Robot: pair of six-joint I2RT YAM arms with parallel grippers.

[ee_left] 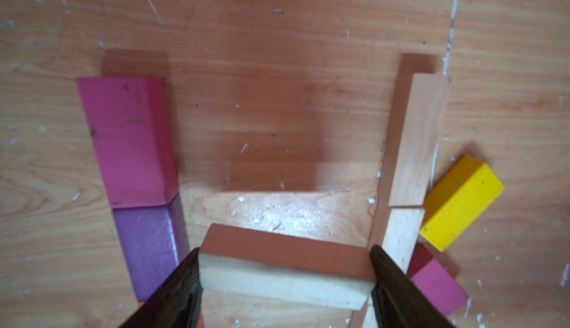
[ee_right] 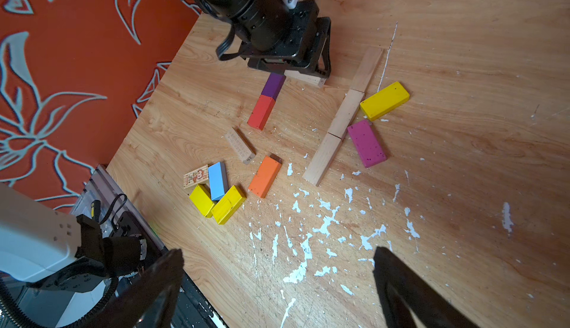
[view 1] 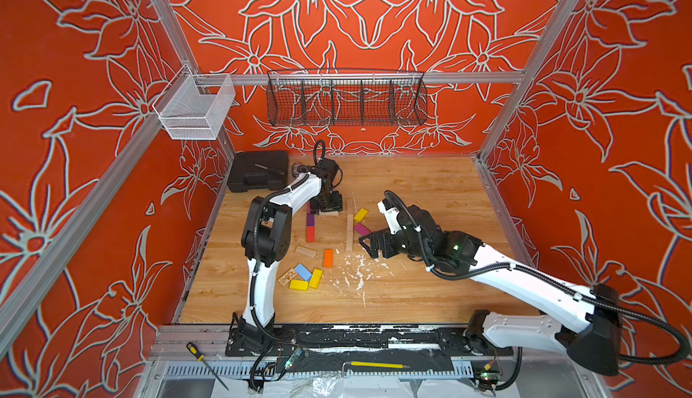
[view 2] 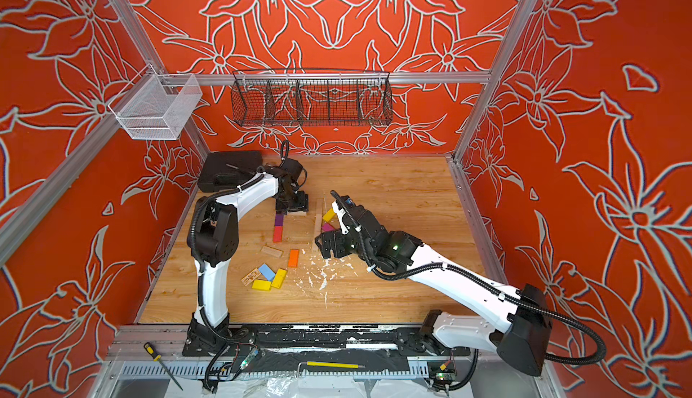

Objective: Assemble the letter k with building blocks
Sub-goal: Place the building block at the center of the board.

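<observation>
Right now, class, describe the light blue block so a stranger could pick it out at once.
On the wooden table, look beside the left arm's white lower link. In the small cluster there, by a printed block and two yellow blocks, lies the light blue block, the only blue piece.

Left arm (view 1: 266, 295) and right arm (view 1: 531, 287): white shells, black joints, ribbed black cables (view 1: 468, 274) tied alongside; green light (view 1: 456, 247) on the right wrist.

Block count: 4 plain wood (ee_right: 344, 115), 2 printed (ee_right: 240, 146), 3 yellow (ee_right: 384, 101), 2 magenta (ee_right: 367, 142), 1 each purple (ee_right: 273, 87), red (ee_right: 261, 112), orange (ee_right: 265, 176), light blue (ee_right: 217, 181); plus 2 baskets (view 1: 194, 107), 1 case (view 1: 258, 171).
</observation>
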